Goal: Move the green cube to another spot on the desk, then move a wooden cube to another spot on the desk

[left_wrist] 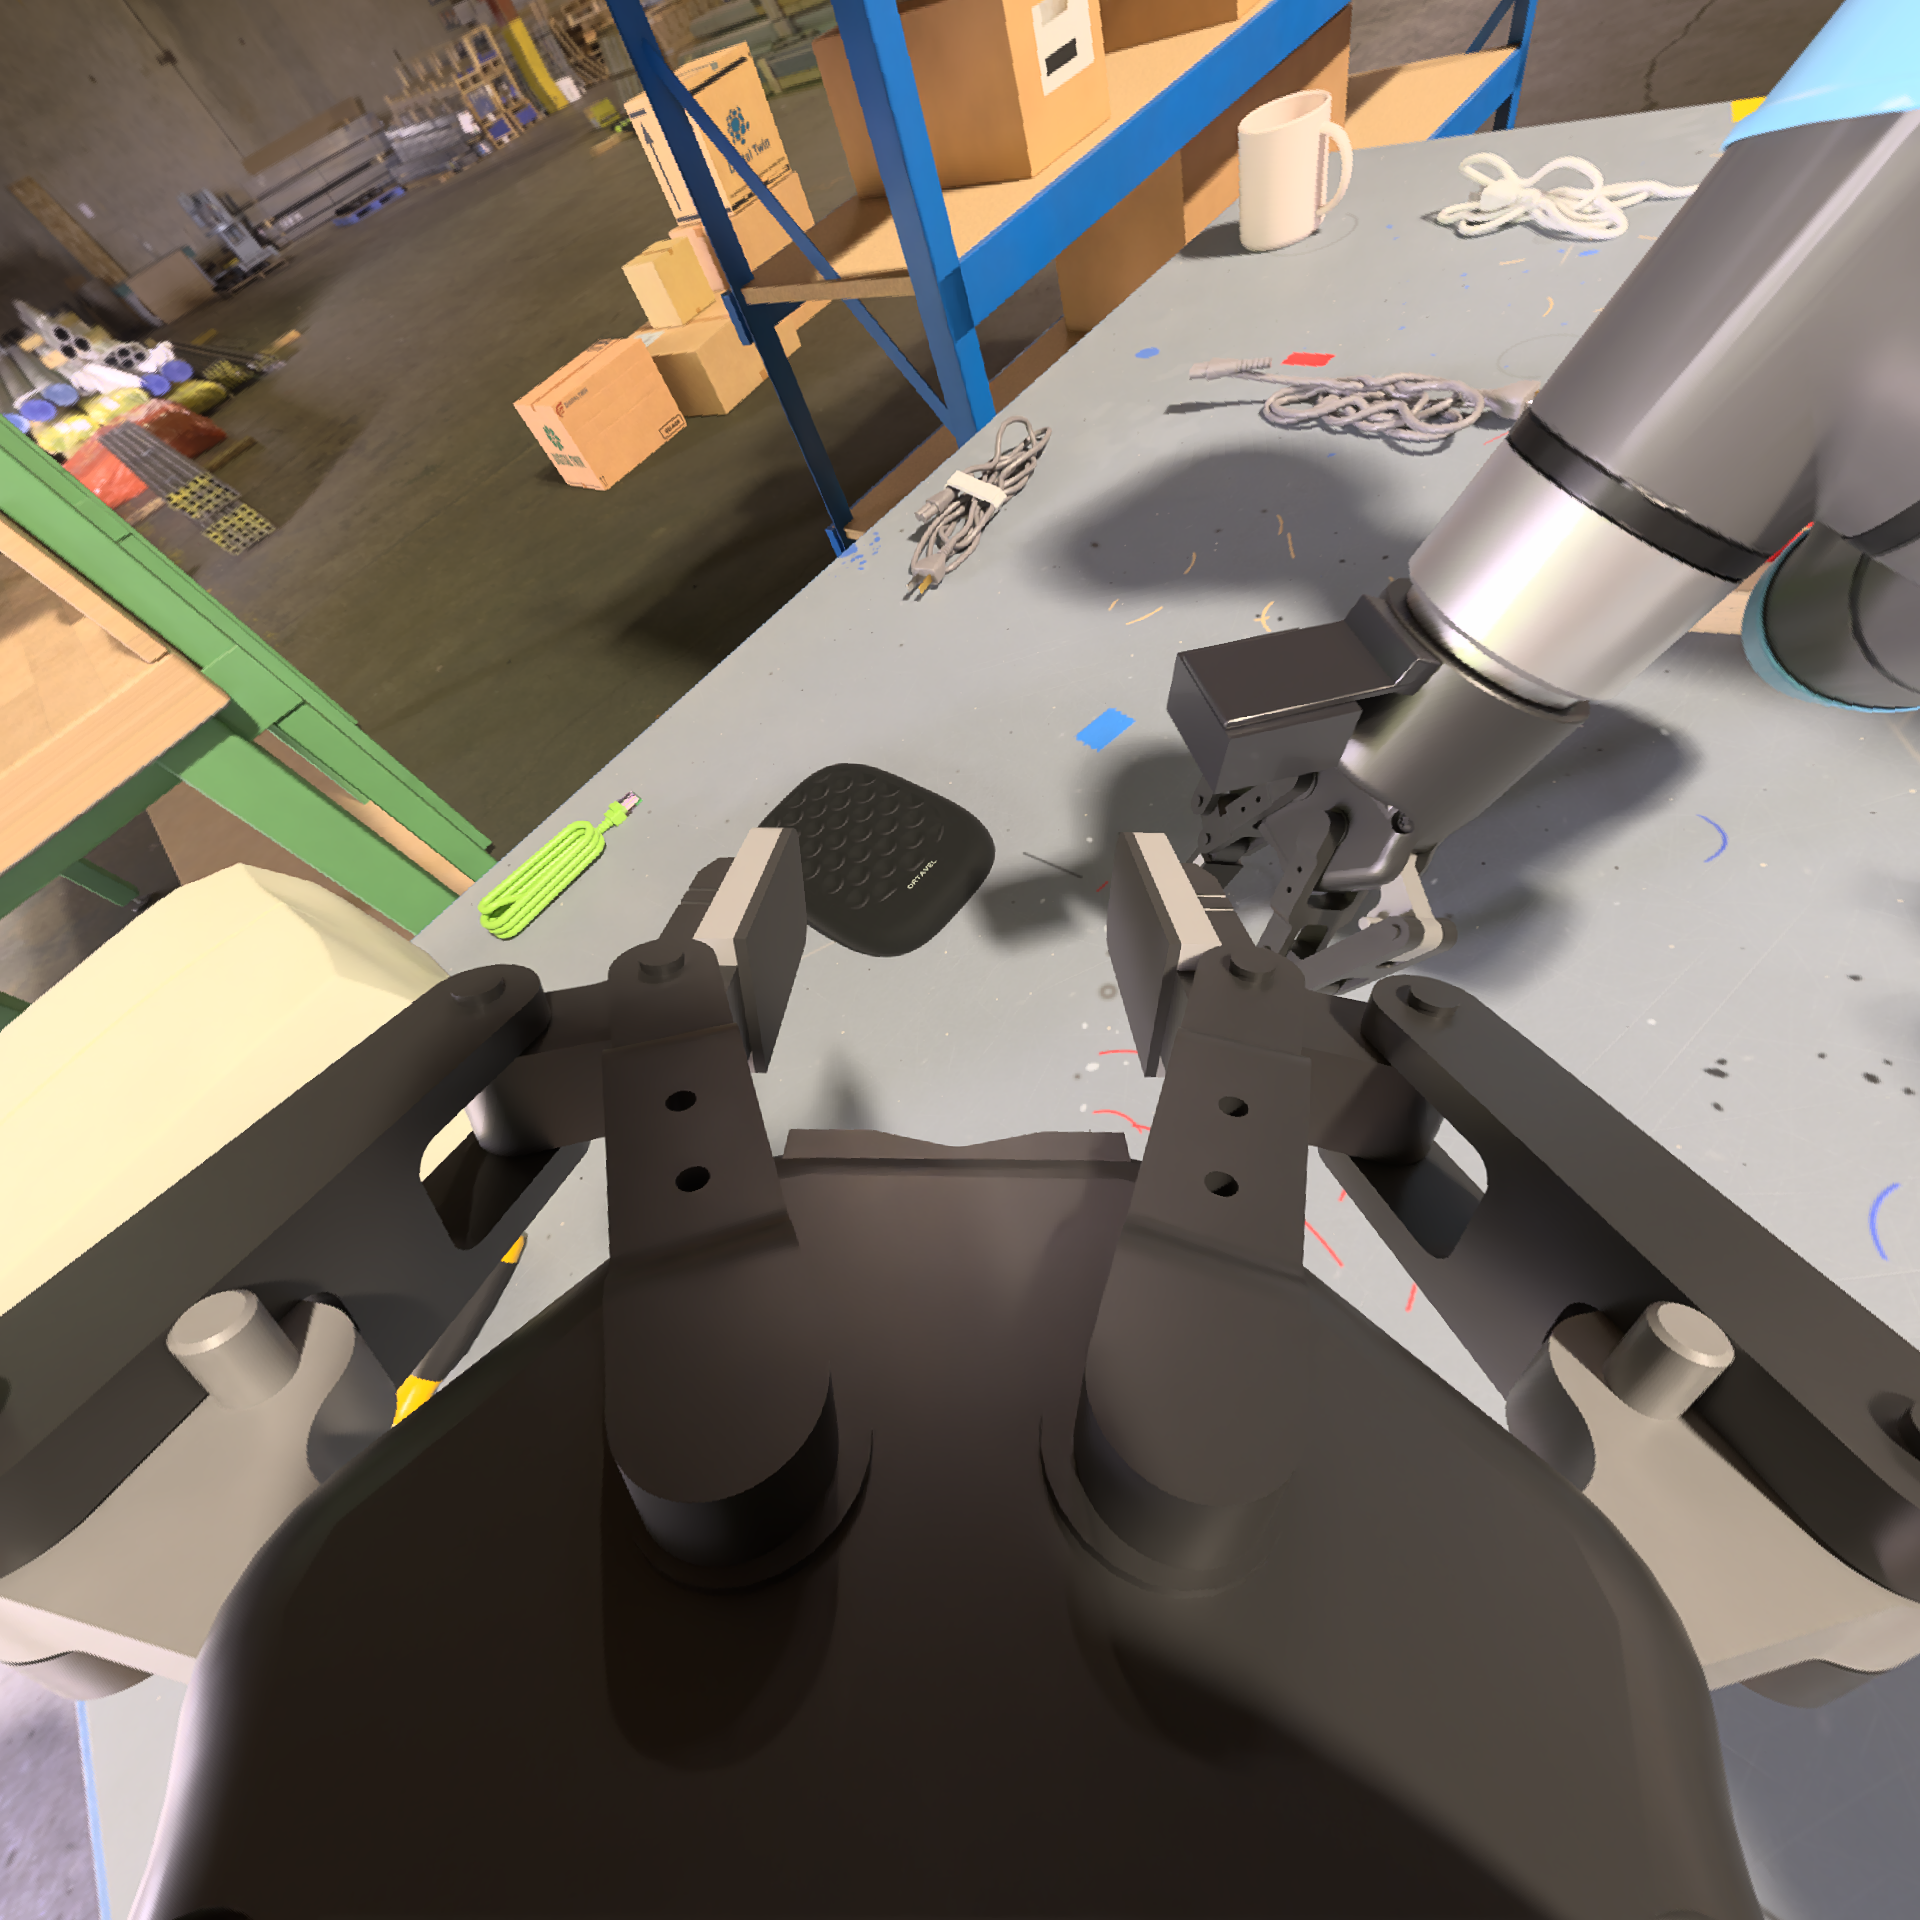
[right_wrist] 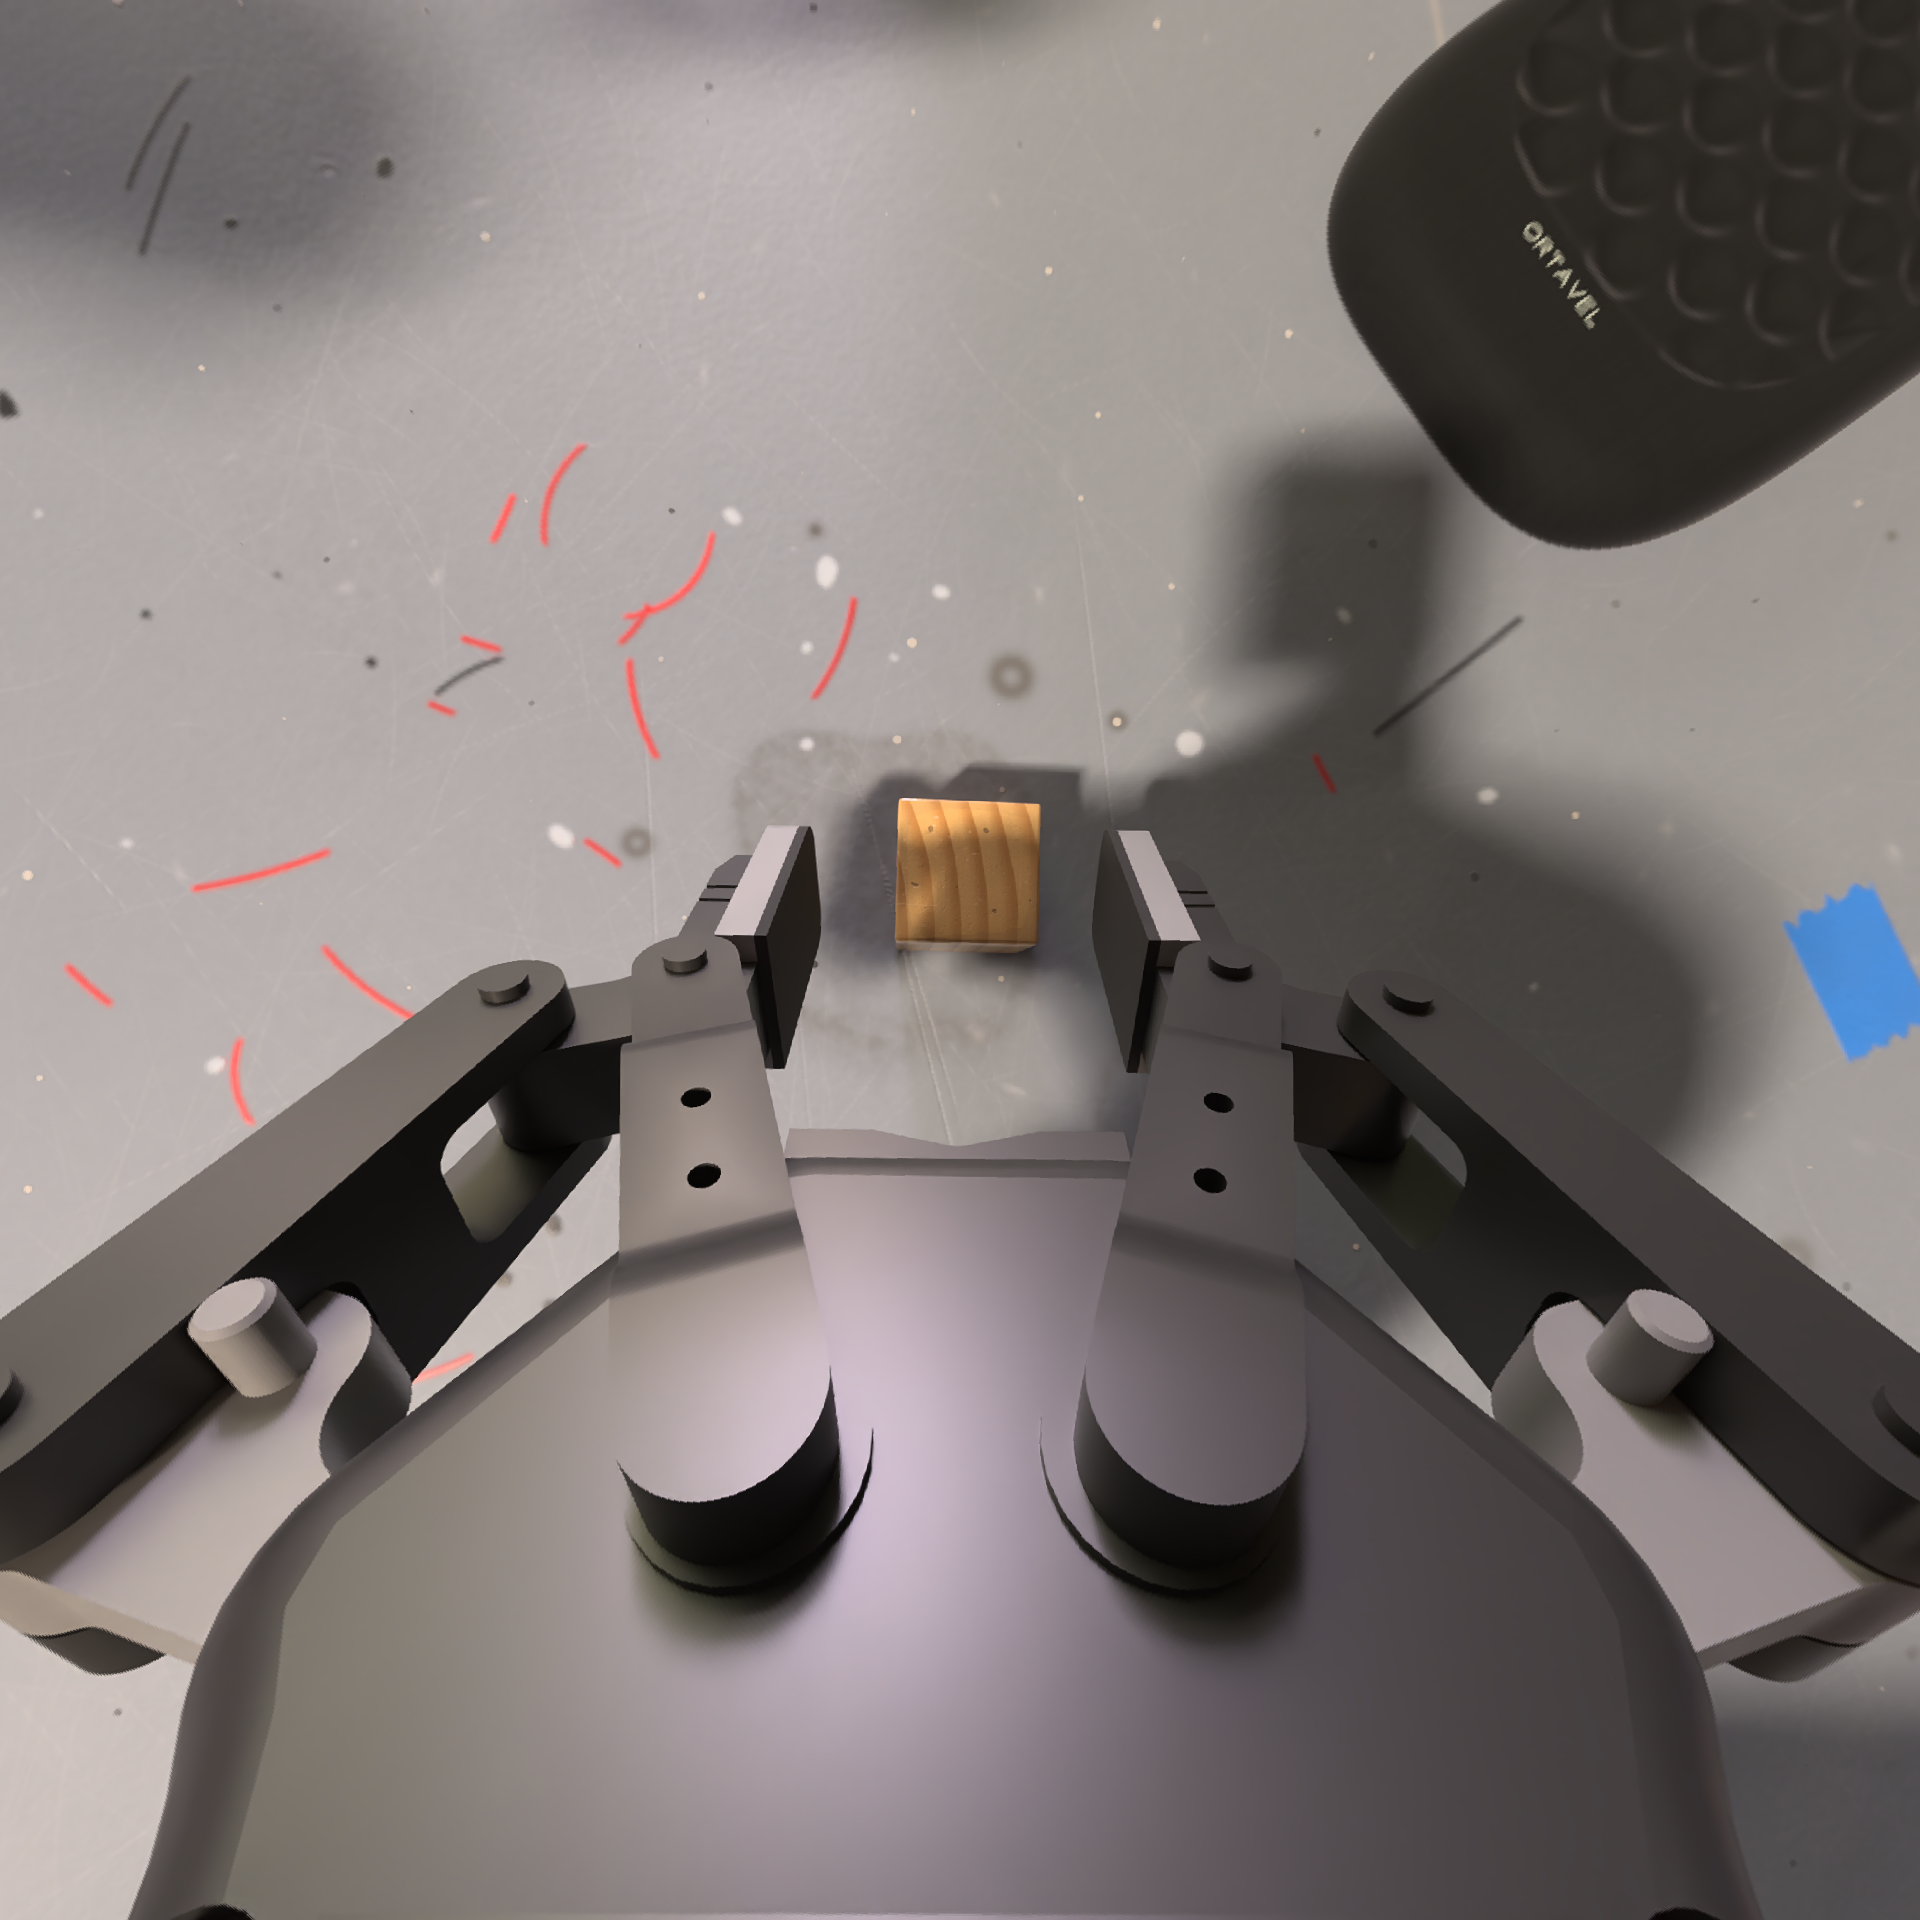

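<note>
I am hanging my right claw [right_wrist: 961, 940] straight over the wooden cube [right_wrist: 967, 875], jaws spread wide and gripping nothing, with a clear gap on either side of the block. The cube is sitting flat on the grey tabletop [right_wrist: 312, 312], dead centre between my fingers [right_wrist: 774, 940]. It looks to me like a small, stiff, light block with plain flat faces, unlikely to crush or bend; smooth wood could slip a little, so I am judging the best hold to be on the two side faces at 9 and 3 o'clock, low and square.

For room, the black dimpled pad [right_wrist: 1662, 270] is lying at 1 o'clock, well apart, and a strip of blue tape [right_wrist: 1855, 966] is lying at 3 o'clock. Toward 9 through 12 o'clock the surface is showing only paint marks.

My left claw [left_wrist: 956, 940] is also hanging open and empty above the tabletop, whose edge is running past the lime cable [left_wrist: 545, 868] at its 10 o'clock. The green cube is not showing in either view.
</note>
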Robot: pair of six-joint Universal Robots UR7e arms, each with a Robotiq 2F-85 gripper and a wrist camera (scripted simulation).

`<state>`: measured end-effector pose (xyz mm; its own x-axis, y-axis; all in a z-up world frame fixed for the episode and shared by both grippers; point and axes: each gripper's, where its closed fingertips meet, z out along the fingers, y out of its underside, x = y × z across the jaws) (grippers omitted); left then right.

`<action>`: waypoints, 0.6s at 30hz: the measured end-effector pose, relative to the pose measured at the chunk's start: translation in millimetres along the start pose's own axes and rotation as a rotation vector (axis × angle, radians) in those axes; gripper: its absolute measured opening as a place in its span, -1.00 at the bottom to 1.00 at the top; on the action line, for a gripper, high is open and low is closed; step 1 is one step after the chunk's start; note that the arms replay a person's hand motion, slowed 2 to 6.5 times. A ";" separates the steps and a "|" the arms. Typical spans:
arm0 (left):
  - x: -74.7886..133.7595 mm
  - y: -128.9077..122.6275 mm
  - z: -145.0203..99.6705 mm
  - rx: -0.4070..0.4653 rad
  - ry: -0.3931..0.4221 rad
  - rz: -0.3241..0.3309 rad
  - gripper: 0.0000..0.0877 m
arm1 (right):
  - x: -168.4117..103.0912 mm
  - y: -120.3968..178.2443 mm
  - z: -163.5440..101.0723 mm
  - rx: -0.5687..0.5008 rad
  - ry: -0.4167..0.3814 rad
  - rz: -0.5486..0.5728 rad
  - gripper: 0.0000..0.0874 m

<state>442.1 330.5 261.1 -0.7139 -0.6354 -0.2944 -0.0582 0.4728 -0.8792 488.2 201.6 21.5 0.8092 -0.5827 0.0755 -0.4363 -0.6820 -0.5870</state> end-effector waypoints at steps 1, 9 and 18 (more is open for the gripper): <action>0.0 0.1 0.1 0.000 0.000 0.000 0.20 | -0.2 1.2 1.6 -0.009 -0.004 0.003 0.10; 1.3 0.2 1.1 -0.003 0.004 0.003 0.20 | 0.9 6.4 9.8 -0.041 -0.014 0.010 -0.09; 3.7 0.8 3.0 -0.008 0.009 0.009 0.21 | -2.8 6.8 4.8 -0.036 -0.037 0.050 -0.42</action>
<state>441.5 326.7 258.2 -0.7207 -0.6257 -0.2985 -0.0580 0.4834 -0.8735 484.9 200.7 13.5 0.7998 -0.6001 0.0168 -0.4898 -0.6685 -0.5597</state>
